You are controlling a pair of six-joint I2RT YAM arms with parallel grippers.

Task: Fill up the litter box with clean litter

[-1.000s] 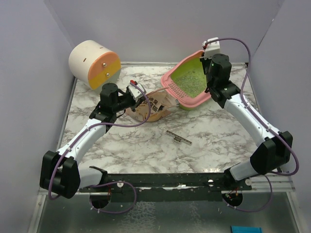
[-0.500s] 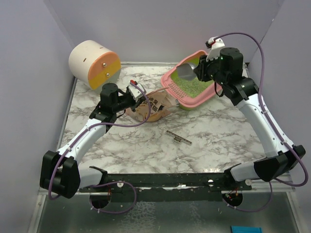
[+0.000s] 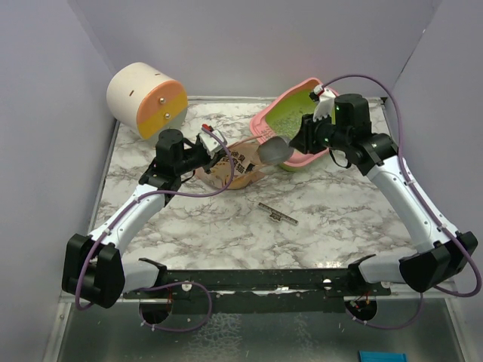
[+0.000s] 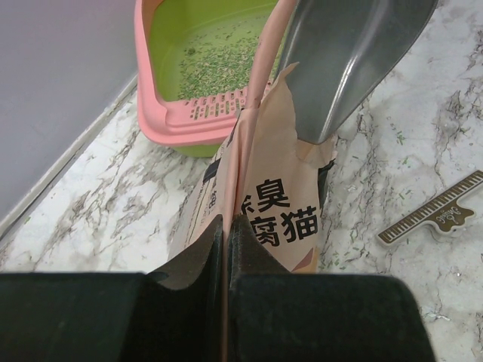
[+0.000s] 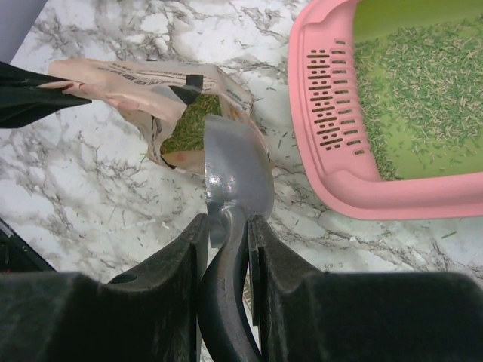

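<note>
From above, the right claw (image 3: 303,140) is gripping the scoop (image 3: 273,151) by its handle, with the bowl hanging between the bag (image 3: 240,172) and the litter box (image 3: 263,127), which is sitting at the back, just right of centre. The left claw (image 3: 216,149), nearer the bag, is pinching its edge tight. Left wrist: the box is lying ahead-left, beyond the bag. Right wrist: the scoop is pointing lengthwise at the bag's mouth, with litter (image 5: 189,128) just ahead.
</note>
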